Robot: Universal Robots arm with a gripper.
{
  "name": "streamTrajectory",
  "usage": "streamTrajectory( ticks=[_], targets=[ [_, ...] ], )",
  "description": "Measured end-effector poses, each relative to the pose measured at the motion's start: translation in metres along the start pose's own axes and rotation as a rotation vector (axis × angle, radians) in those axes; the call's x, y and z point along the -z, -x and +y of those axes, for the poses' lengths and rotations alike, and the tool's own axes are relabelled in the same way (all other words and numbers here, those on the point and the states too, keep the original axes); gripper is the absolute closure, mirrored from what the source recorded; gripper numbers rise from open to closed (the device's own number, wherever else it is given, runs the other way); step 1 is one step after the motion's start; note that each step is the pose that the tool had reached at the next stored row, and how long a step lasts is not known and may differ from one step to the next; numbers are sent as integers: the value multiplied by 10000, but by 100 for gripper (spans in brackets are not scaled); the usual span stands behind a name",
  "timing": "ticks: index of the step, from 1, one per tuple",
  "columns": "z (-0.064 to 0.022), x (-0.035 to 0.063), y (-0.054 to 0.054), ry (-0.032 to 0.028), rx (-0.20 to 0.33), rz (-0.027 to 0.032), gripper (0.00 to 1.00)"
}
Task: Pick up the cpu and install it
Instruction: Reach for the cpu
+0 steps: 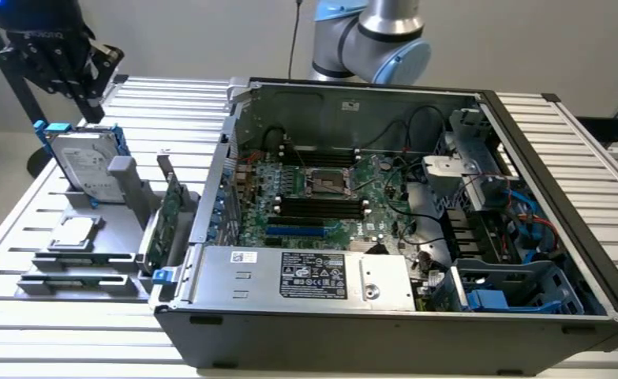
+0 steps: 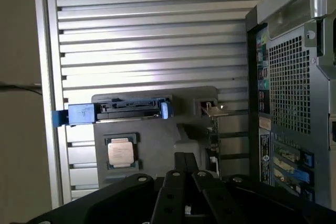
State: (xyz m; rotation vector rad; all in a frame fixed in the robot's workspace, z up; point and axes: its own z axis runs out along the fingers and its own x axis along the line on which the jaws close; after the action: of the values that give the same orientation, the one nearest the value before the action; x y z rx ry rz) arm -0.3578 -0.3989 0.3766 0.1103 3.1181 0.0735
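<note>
Approach step; your gripper (image 2: pixel 185 162), pressed together and empty, hangs well clear of the cpu (image 2: pixel 121 152); grasping it calls for spread fingers

arm (image 1: pixel 377 39): elbow raised | end effector (image 2: pixel 184 161): fingers together, aimed downward

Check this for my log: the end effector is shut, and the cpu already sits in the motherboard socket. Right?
No. The cpu lies on the grey stand beside the computer case, not in the socket; the wrist view shows it. The end effector is shut.
</note>
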Motion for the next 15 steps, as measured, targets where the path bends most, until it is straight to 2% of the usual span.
streamTrajectory(
  ticks=[15],
  targets=[
    [-57,-188,-684,-37,0,-3,89]
  ],
)
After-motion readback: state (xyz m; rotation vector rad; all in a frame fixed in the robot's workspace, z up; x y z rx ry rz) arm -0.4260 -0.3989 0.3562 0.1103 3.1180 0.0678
